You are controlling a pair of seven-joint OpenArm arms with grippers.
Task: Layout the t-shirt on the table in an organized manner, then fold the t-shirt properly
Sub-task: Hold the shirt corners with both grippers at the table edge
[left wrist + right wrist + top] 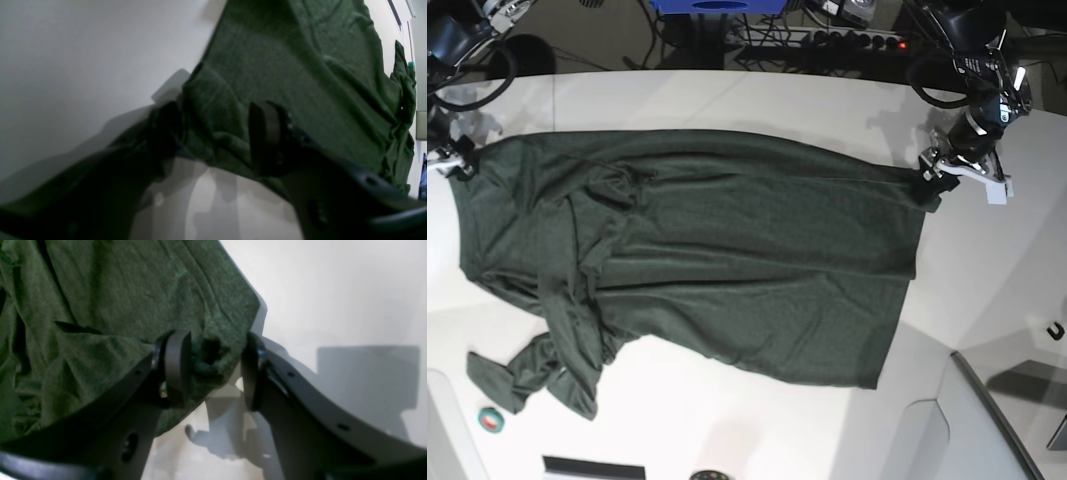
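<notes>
1. Two grippers stood at the far corners of the dark forest-green knit t-shirt [727,260], which lay spread across the middle of the large smooth white table [727,100], its long far edge running from 9 o'clock to 3 o'clock in the base view.
2. Left gripper [217,133], at the shirt's 2 o'clock corner: jaws stood apart, with the corner lying slack between them. No pinch was visible; judged released.
3. Right gripper [217,370], at the 10 o'clock corner: jaws likewise apart. A bunched knot of cloth sat against one pad, and bare table showed between the cloth and the other pad. Judged released, not grasping.
4. Placement, as a judgement: gripping both corners of one edge would have let that edge be drawn taut and straight, which fits the flat far edge and the smooth 3 o'clock side.
5. Defect noted: the 7 o'clock portion was rumpled, with a sleeve twisted and trailing towards the near edge, and folds gathered near 10 o'clock.
6. Assessment: layout was only partly complete and folding not begun. The crumpled side would likely need flattening first.
</notes>
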